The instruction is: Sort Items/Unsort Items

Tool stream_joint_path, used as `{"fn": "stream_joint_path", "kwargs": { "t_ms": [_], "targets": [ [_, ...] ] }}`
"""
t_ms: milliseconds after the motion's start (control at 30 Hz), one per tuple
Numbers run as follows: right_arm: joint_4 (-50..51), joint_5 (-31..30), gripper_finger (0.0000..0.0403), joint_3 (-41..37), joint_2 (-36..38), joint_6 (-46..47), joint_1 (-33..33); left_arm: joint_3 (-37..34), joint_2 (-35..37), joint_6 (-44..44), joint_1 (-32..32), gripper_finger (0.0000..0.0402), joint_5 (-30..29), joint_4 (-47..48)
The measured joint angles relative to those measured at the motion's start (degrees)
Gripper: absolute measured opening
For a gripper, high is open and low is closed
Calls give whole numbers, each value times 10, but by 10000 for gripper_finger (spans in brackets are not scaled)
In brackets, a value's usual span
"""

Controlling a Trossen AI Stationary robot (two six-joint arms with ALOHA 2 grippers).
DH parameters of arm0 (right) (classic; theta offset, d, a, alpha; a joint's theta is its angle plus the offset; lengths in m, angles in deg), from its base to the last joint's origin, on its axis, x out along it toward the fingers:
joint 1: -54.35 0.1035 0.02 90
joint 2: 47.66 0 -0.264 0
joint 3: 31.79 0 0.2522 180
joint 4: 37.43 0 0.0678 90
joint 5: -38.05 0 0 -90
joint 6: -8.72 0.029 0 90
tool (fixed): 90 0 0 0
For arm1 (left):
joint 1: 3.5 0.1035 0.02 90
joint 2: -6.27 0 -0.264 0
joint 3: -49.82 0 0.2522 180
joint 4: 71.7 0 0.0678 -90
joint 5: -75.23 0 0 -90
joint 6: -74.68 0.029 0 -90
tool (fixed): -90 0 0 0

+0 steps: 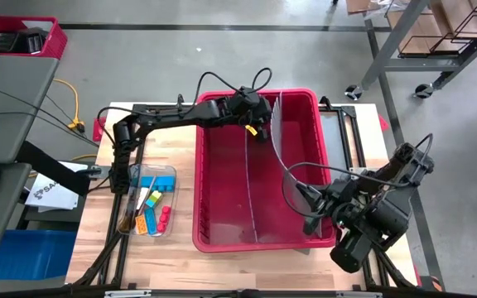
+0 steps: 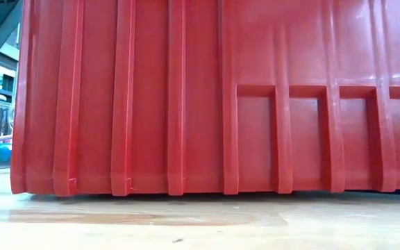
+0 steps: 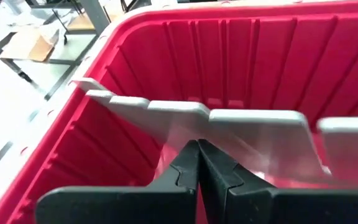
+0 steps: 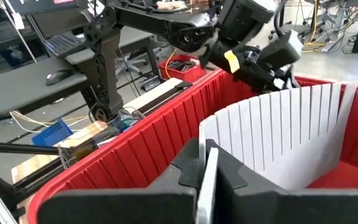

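Note:
A big red bin [image 1: 222, 165] stands mid-table. Inside it a thin grey divider sheet [image 1: 277, 136] is bent into a curve from the bin's far wall to its right side. My left gripper [image 1: 262, 132] is shut over the bin's far part, its tips at the sheet's face [image 3: 241, 134]. My right gripper [image 4: 207, 163] is shut on the sheet's near end at the bin's right side. The items, small coloured blocks and dark sticks [image 1: 151, 203], lie in a clear tray [image 1: 137, 172] left of the bin, with no gripper at them. My left gripper's shut fingertips [image 3: 199, 148] meet the divider sheet's broad face [image 3: 185, 127] below its tabbed upper edge, coming from the table's left and slanting down. I cannot tell whether they press it or only stand at it. My right gripper pinches the sheet's near end edge [image 4: 208, 186] between its two fingers, the sheet edge-on in the gap. The fingers come nearly level from the table's right. The sheet stands upright and bows away toward the left gripper.
A second, straight divider [image 1: 251, 182] runs front to back inside the bin. The low view shows mostly the bin's ribbed wall [image 2: 221, 97]. Cables and the left arm's frame [image 1: 127, 141] stand by the tray. Desks and a person-free room lie beyond.

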Motion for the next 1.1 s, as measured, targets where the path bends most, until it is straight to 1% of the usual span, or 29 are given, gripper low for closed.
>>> {"fn": "stream_joint_path", "kwargs": {
  "t_ms": [200, 267, 367, 433, 633, 800, 967, 1033, 1100],
  "targets": [
    [0, -16, 0, 1, 0, 1, 0, 0, 29, 25, 15, 0, 22, 85],
    [5, -26, 0, -5, 0, 31, 0, 0, 45, 22, 21, 0, 32, 107],
    [16, -41, 0, -21, 0, 95, 0, 0, 75, 12, 29, 0, 59, 115],
    [16, -42, 0, -35, 1, 119, 0, 0, 96, 12, 31, 0, 71, 115],
    [15, -42, 0, -69, 1, 168, 0, 0, 171, 12, 31, 0, 74, 115],
    [15, -41, 0, -71, 1, 161, -2, 0, 224, 4, 28, 0, 75, 135],
    [14, -37, 0, -71, 1, 140, -2, 0, 247, -9, 15, 0, 76, 177],
    [14, -34, 0, -71, 1, 140, -3, -4, 252, -13, 5, 0, 96, 187],
    [14, -32, 0, -71, 1, 140, -3, -28, 263, -24, -4, 0, 128, 174]
  ]
}}
